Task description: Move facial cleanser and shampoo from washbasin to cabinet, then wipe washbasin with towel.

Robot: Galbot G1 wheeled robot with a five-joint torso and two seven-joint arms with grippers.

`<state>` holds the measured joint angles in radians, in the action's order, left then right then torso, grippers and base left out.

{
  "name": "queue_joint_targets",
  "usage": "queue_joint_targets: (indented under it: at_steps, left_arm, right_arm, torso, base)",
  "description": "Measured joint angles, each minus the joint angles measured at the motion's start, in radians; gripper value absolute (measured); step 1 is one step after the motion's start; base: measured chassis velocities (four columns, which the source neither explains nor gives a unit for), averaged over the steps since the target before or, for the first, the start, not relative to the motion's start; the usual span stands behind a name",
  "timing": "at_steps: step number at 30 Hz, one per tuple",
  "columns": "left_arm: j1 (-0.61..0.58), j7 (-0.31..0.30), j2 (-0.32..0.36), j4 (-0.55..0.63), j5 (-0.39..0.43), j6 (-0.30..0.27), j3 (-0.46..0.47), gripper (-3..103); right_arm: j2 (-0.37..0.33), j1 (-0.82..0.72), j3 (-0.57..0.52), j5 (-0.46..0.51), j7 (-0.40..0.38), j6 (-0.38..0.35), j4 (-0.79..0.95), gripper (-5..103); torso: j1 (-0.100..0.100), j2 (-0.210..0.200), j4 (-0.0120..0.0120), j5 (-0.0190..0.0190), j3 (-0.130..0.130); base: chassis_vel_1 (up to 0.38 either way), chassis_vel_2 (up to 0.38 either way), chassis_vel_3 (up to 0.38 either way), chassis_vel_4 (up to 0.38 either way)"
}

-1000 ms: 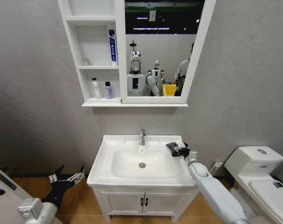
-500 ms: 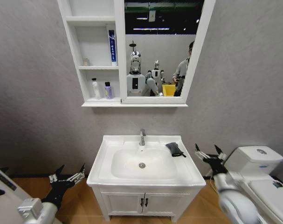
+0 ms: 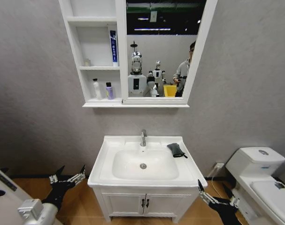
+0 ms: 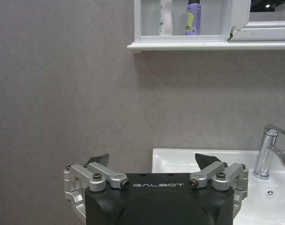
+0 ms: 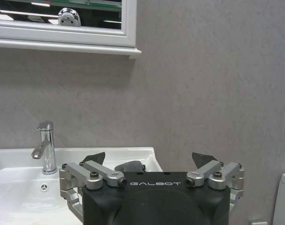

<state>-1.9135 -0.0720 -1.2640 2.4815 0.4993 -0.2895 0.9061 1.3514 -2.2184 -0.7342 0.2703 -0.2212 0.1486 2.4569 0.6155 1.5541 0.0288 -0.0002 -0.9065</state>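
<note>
On washbasin (image 3: 109, 174): dark towel (image 3: 176, 150) (crumpled).

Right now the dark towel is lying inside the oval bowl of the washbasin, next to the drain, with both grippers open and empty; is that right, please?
Not quite. The towel lies on the flat rim of the washbasin, right of the tap, not in the bowl by the drain; the head view shows it. The left gripper and right gripper are indeed open and empty.

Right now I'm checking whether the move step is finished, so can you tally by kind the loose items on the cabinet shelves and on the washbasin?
Bottles on the cabinet's bottom shelf: 2, a white bottle and a purple bottle
Tubes on the middle shelf: 1, a blue and white tube
Cloths on the washbasin: 1, the dark towel
Other items on the middle shelf: 1, a small pale item
Total: 5
</note>
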Motion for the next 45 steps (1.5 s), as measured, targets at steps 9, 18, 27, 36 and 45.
queue_joint_targets:
  at_steps: [9, 18, 27, 36, 45]
  left_arm:
    - [0.000, 0.000, 0.000, 0.000, 0.000, 0.000, 0.000, 100]
    - [0.000, 0.000, 0.000, 0.000, 0.000, 0.000, 0.000, 100]
    - [0.000, 0.000, 0.000, 0.000, 0.000, 0.000, 0.000, 100]
    - [0.000, 0.000, 0.000, 0.000, 0.000, 0.000, 0.000, 100]
    - [0.000, 0.000, 0.000, 0.000, 0.000, 0.000, 0.000, 100]
  right_arm:
    - [0.001, 0.012, 0.007, -0.008, -0.001, -0.004, -0.002, 100]
    - [0.001, 0.016, 0.008, -0.006, -0.002, -0.006, -0.006, 100]
    - [0.000, 0.019, 0.008, -0.005, -0.002, -0.007, -0.008, 100]
    - [0.000, 0.020, 0.008, -0.004, -0.002, -0.008, -0.009, 100]
    - [0.000, 0.020, 0.008, -0.004, -0.002, -0.008, -0.009, 100]
  torso:
    - [0.000, 0.000, 0.0002, 0.0001, 0.000]
    - [0.000, 0.000, 0.0003, 0.0002, 0.000]
    - [0.001, 0.000, 0.0002, 0.0002, 0.000]
    - [0.000, 0.000, 0.0003, 0.0001, 0.000]
    - [0.000, 0.000, 0.0003, -0.0006, 0.000]
  base:
    - [0.000, 0.000, 0.000, 0.000]
    - [0.000, 0.000, 0.000, 0.000]
    - [0.042, -0.037, -0.049, 0.043]
    - [0.217, -0.200, -0.194, 0.191]
    - [0.287, -0.296, -0.294, 0.292]
